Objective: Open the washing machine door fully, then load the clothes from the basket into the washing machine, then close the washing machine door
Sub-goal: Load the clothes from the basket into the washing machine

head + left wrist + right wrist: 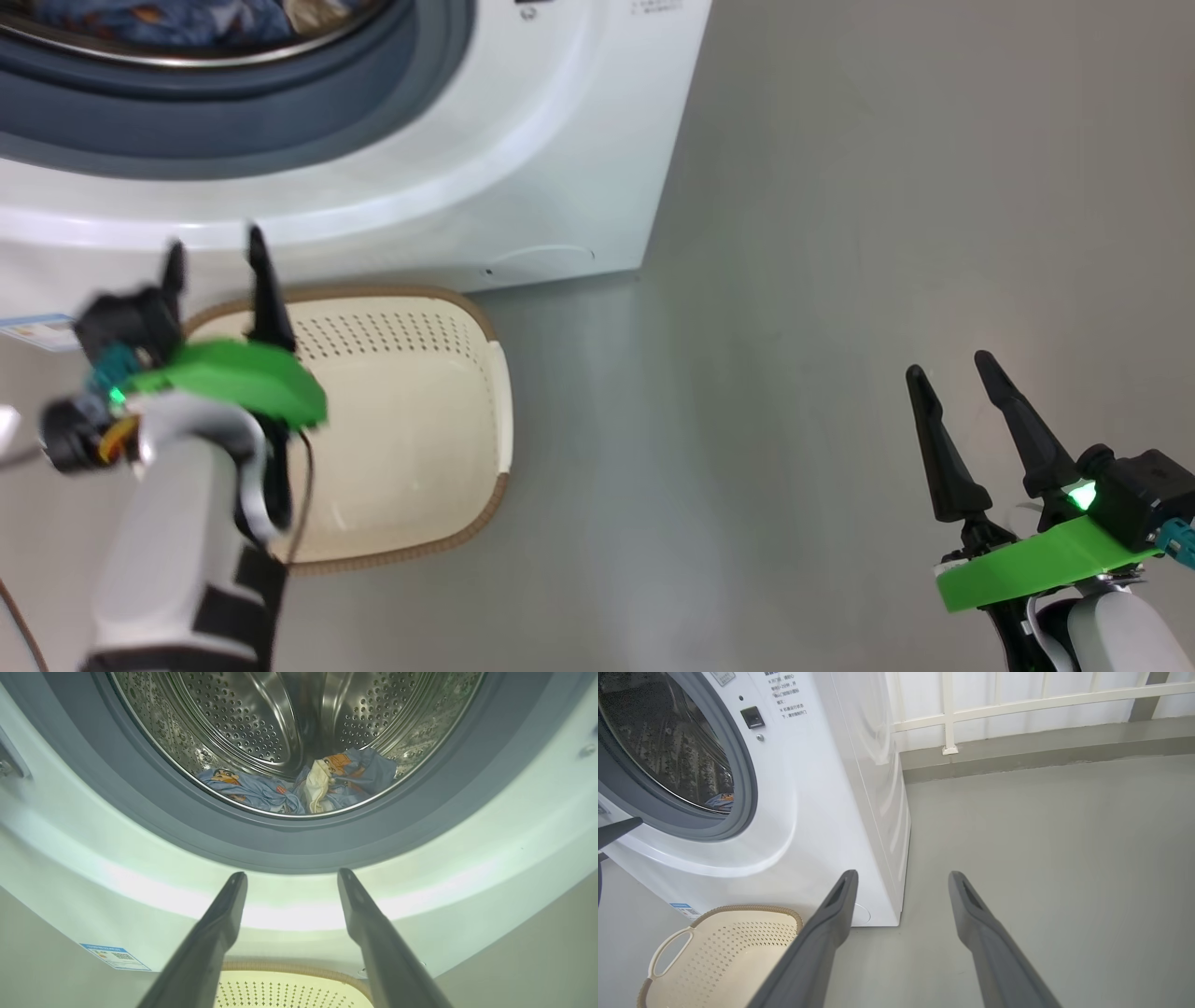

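In the head view, the washing machine fills the frame from 10 to 12 o'clock. A strip of the clothes shows inside its opening at 11 o'clock. The basket sits on the grey floor just below the machine's front, at about 8 o'clock. The left gripper hangs over the basket's left rim, blurred, fingers spread and holding nothing. The right gripper is at 4 o'clock over bare floor, well apart from the basket, also spread and empty.

In the left wrist view, the parted fingers point toward 12 o'clock at the grey-blue gasket. The clothes lie on the bottom of the steel drum. The basket's rim peeks in at 6 o'clock.

In the right wrist view, the open fingers point along the floor. The machine stands at 10 o'clock and the basket at 7 o'clock, with nothing visible inside it.
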Tool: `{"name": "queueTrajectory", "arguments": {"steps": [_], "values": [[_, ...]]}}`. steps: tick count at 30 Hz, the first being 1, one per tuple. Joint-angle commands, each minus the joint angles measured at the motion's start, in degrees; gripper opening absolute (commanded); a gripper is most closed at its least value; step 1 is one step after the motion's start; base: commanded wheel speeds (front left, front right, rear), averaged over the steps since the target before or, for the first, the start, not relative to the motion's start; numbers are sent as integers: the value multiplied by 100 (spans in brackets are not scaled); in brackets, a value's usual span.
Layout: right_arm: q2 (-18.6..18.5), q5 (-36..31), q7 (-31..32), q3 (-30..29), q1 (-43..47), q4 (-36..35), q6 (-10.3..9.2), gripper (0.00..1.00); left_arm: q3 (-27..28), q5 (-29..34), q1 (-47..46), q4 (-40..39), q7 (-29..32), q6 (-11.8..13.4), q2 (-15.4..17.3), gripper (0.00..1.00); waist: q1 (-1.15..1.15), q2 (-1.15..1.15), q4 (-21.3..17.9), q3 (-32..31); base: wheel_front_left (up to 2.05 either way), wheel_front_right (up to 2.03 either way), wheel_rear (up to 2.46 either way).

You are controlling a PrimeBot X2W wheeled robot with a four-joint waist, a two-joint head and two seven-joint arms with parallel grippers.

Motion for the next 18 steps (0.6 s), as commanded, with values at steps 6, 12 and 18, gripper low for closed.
{"name": "queueTrajectory", "arguments": {"steps": [6, 12, 18], "values": [[-130, -114, -27, 122, 193, -109, 9, 100, 171, 176, 754, -542, -35, -35, 9, 100, 0, 0, 184, -402, 0, 0, 0], [-144, -156, -27, 123, 262, -68, 9, 100, 305, 345, 1471, -1000, -35, 0, -106, 100, 0, 0, 235, -639, 0, 0, 0], [-129, -197, -27, 52, 364, -25, 9, 100, 324, 441, 2089, -1555, -36, -17, -176, 100, 0, 0, 260, -866, 0, 0, 0]]}}
